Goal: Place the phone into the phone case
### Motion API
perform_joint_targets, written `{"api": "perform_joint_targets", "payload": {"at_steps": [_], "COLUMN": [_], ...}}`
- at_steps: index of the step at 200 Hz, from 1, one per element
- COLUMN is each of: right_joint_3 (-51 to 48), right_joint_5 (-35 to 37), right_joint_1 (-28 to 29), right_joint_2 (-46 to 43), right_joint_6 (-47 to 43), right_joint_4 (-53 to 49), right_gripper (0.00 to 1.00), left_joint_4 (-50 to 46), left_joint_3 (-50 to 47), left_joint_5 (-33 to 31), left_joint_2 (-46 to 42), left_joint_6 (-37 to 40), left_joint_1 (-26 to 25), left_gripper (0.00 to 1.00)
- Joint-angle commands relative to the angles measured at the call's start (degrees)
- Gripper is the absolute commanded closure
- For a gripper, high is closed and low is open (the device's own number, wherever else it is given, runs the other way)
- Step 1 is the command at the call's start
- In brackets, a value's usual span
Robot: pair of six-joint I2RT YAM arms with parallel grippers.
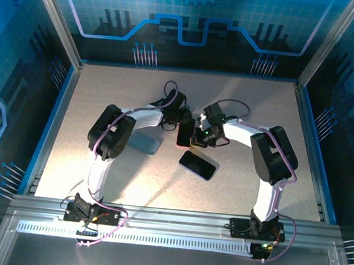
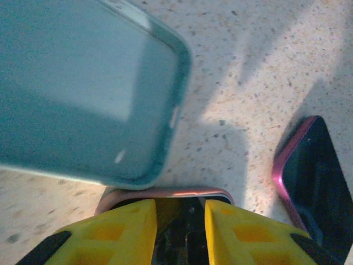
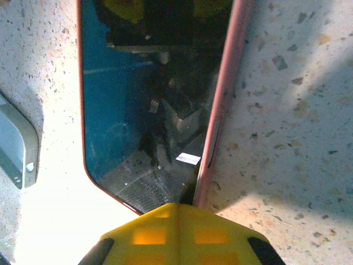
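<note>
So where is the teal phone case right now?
The teal phone case lies flat on the table, left of centre, beside the left arm's elbow.

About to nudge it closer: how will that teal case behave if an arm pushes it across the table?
The teal case lies flat, open side up, so it probably slides rather than tips. Its thin, rounded rim looks like soft plastic and may flex under a push. Empty, it is likely light and could skid on the speckled table.

Teal phone case (image 2: 83, 94), pink-edged phone (image 3: 160, 99), speckled table (image 3: 287, 110)
</note>
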Motion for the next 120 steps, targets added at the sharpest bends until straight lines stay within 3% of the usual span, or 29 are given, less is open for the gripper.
{"api": "perform_joint_targets", "payload": {"at_steps": [1,60,120], "right_joint_3": [-3.0,1.6,9.3], "right_joint_5": [6.9,9.3,11.2], "right_joint_1": [-2.3,-5.6,-7.1], "right_joint_2": [2.8,4.1,9.6], "right_joint_6": [0.5,0.8,-1.1], "right_joint_4": [-2.8,-2.2,-4.2], "right_gripper": [1.00,1.00,1.00], "left_joint_4": [-3.9,-7.8,-7.3], "left_joint_3": [2.8,11.8,14.0], "left_joint_5": [2.4,1.7,0.9], "left_joint_2": [5.3,10.2,11.7], "left_joint_6": [-0.2,0.1,-2.2], "left_joint_1": [-1.3,-1.1,1.8], "left_gripper": [0.69,0.69,0.68]}}
